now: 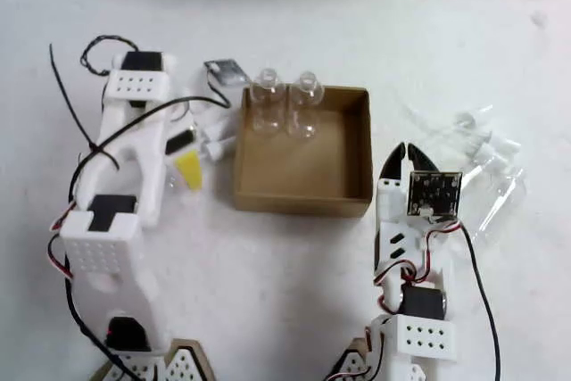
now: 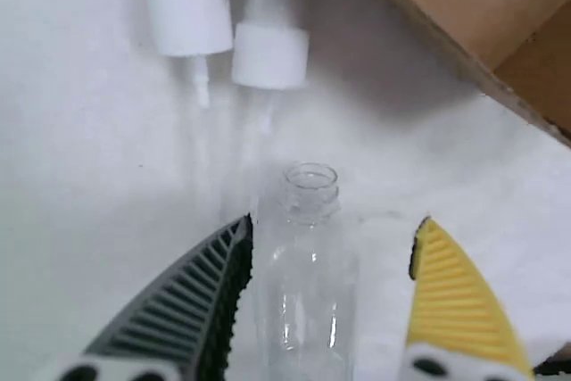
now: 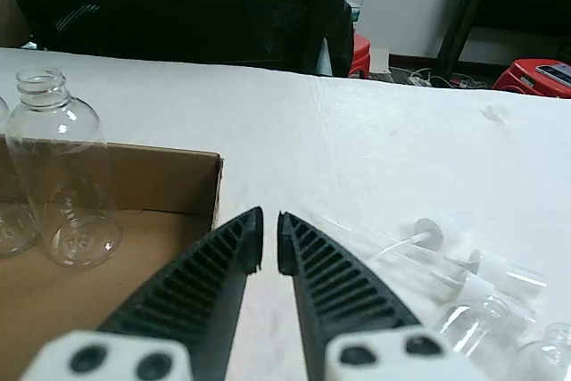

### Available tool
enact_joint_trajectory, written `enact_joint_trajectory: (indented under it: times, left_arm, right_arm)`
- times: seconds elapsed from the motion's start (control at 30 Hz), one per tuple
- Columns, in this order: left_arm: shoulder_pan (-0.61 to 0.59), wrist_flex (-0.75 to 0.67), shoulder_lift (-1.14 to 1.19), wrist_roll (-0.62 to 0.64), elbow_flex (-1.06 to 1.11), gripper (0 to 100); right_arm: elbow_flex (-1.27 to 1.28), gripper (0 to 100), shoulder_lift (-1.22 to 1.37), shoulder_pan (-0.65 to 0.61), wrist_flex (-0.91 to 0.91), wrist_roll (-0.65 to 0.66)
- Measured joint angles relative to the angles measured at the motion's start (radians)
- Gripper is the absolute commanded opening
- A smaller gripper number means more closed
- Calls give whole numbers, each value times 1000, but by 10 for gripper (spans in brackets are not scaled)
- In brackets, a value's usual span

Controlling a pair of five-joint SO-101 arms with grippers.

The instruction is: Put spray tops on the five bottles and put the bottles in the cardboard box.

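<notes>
At centre-left, the left gripper [image 2: 333, 225], jaws apart, straddles an uncapped bottle [image 2: 305, 296] lying just left of the cardboard box [image 1: 303, 195]; it should close squarely on the body. Right of the box, the right gripper [image 3: 268, 243] sits almost together, empty.

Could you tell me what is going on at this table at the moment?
Two robot arms are working on putting spray tops on clear bottles and boxing them. The left gripper has its fingers open on either side of an uncapped bottle, with two spray tops lying just beyond it. Two bottles stand in the cardboard box, neither with a top yet. The right gripper, shut and empty, hovers beside the box, near a heap of further bottles and tops.
</notes>
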Motion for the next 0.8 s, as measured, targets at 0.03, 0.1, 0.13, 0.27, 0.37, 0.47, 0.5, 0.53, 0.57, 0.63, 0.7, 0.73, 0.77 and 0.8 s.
enact_joint_trajectory:
  times: [0.03, 0.1, 0.13, 0.27, 0.37, 0.47, 0.5, 0.53, 0.57, 0.63, 0.7, 0.73, 0.77, 0.8]
  left_arm:
    - [2, 0, 11, -20, 0, 271]
    - [5, -2, 38, -54, 0, 271]
    - [8, -2, 52, -64, 0, 271]
    - [15, -25, 89, -75, 0, 271]
    - [20, -43, 95, -75, 0, 271]
    - [20, -60, 101, -75, 0, 270]
    - [20, -63, 103, -75, 0, 270]
    - [20, -66, 104, -75, 0, 270]
    - [20, -68, 104, -75, 0, 265]
    - [20, -68, 104, -75, 0, 229]
    - [20, -68, 104, -75, 0, 178]
    - [20, -68, 104, -75, 0, 154]
    - [20, -68, 104, -75, 0, 136]
    - [20, -68, 104, -75, 0, 125]
  right_arm:
    - [0, 19, 0, 0, 0, 0]
    - [0, 19, 0, 0, 0, 0]
    - [0, 19, 0, 0, 0, 0]
    - [0, 19, 0, 0, 0, 0]
    - [0, 19, 0, 0, 0, 0]
    - [0, 19, 0, 0, 0, 0]
    - [0, 19, 0, 0, 0, 0]
    - [0, 19, 0, 0, 0, 0]
    - [0, 19, 0, 0, 0, 0]
    - [0, 19, 0, 0, 0, 0]
    - [0, 19, 0, 0, 0, 0]
    - [0, 19, 0, 0, 0, 0]
    - [0, 19, 0, 0, 0, 0]
    - [0, 19, 0, 0, 0, 0]
